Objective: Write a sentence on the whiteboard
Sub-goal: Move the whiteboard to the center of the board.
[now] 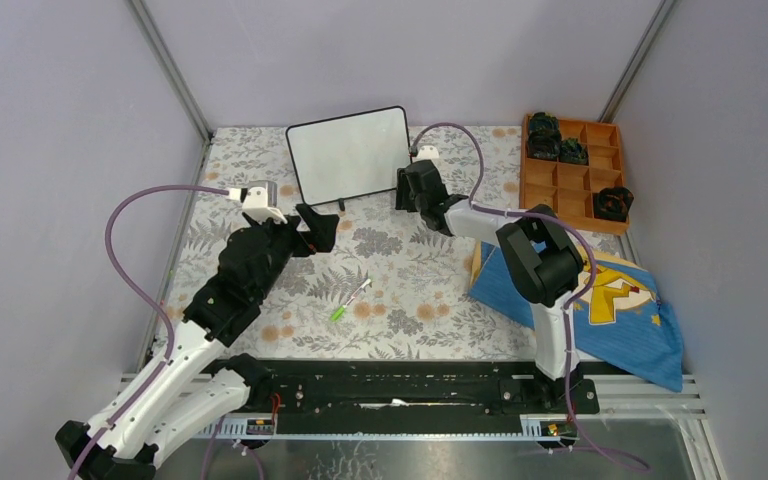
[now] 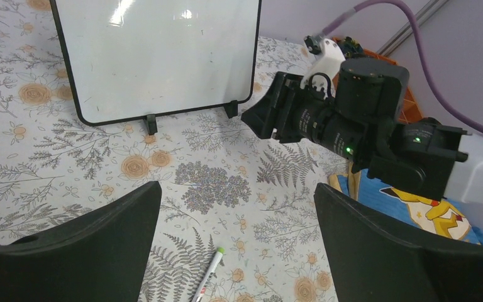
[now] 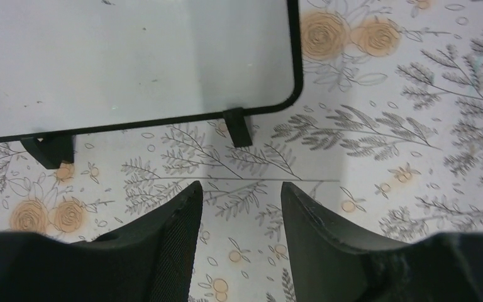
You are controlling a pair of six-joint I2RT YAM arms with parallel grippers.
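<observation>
From above, the whiteboard (image 1: 348, 155) stood propped on its small black feet at the back of the flowered table (image 1: 410, 320), near the rear wall and leaning back a little. Its white face carried only glare. The left gripper (image 1: 320, 228) hung just in front of the board's lower left corner, apart from it. The right gripper (image 1: 407, 185) sat close beside the board's lower right corner. A green-capped pen (image 1: 350, 299) lay on the cloth in front of the left gripper, with open table around it. A wooden tray (image 1: 572, 172) with black items in some compartments filled the far right corner. A blue cloth (image 1: 620, 300) with a yellow figure covered the right side down to the near rail, under the right arm. Grey walls closed in the left, back and right.

In the left wrist view, the two dark fingers (image 2: 100, 233) were spread wide with nothing between them. The pen's green tip lay on the table between and below them. The board stood ahead on the left, and the right arm's wrist crowded in from the right, next to the board's right foot.

In the right wrist view, the fingers (image 3: 163, 245) stood parted and empty. The board's right foot was just ahead of the gap, and bare flowered table lay open to the right.
</observation>
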